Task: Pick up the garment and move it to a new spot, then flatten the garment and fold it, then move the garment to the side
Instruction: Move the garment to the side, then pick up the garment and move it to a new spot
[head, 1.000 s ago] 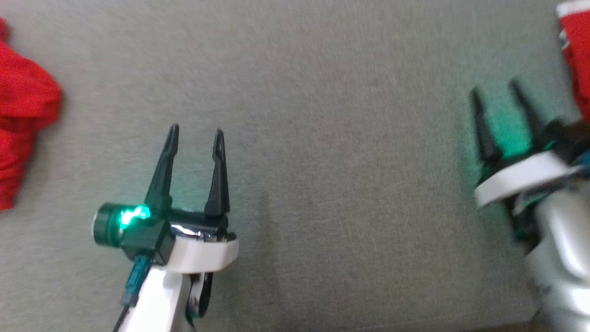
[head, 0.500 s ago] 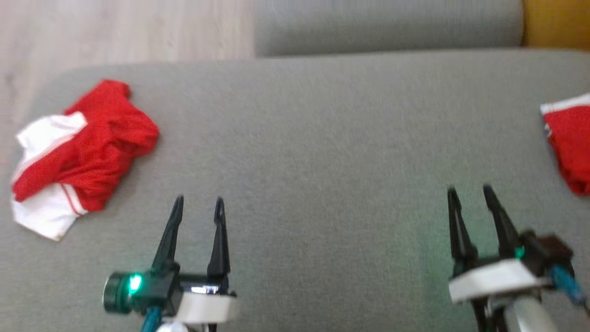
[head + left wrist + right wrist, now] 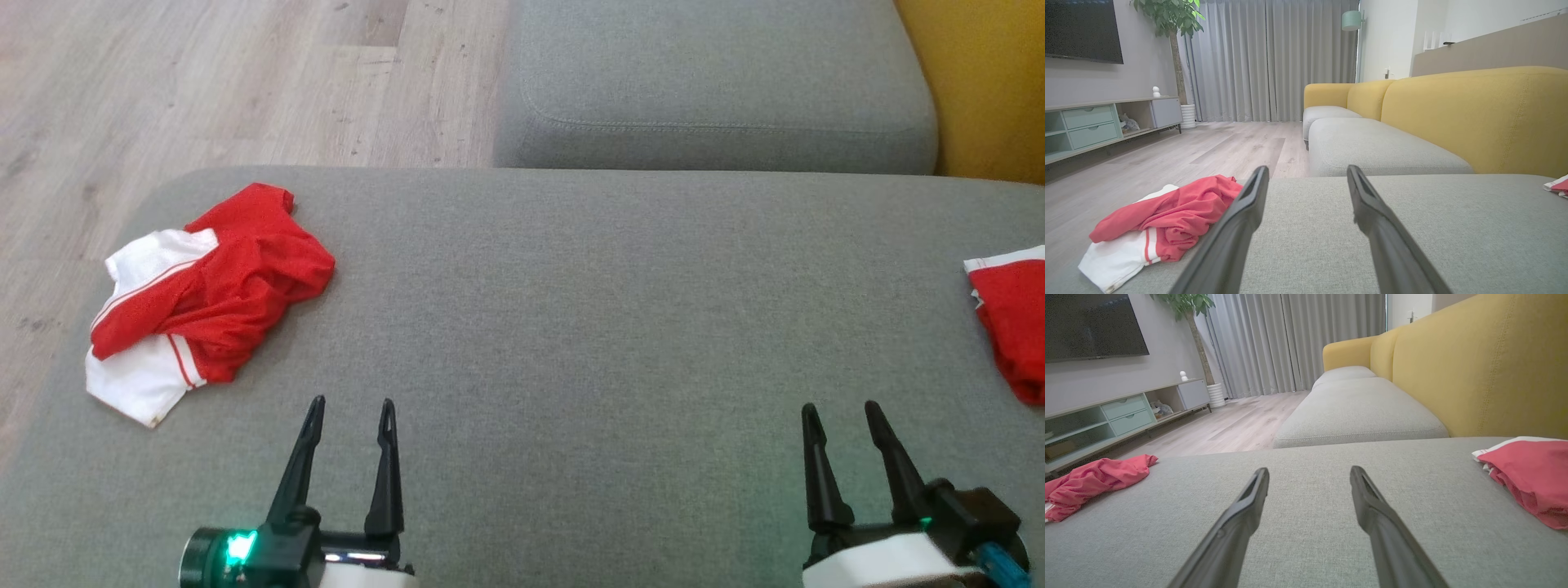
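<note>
**A:** What takes up the most room?

**B:** The wide grey seat cushion. A second grey cushion butts against its far edge, with pale wooden floor off the far left corner and a yellow backrest along the right.

**A:** A second ago it was mostly grey fabric.

**B:** The head camera has tipped up. The floor, the second cushion and the backrest have all come into frame, and the blur has gone. That is the view shifting, not the things.

**A:** And the clothes?

**B:** The crumpled red-and-white garment lies in a heap near the cushion's far left corner, whole in the picture now where before it was cut off at the left edge. A second red garment with a white trim lies at the cushion's right edge, partly out of frame.

**A:** The grippers?

**B:** The left gripper and the right gripper sit lower in the picture than before, at the near edge. Each has its fingers spread and holds nothing. Both hover over bare fabric, well apart from either garment.
</note>
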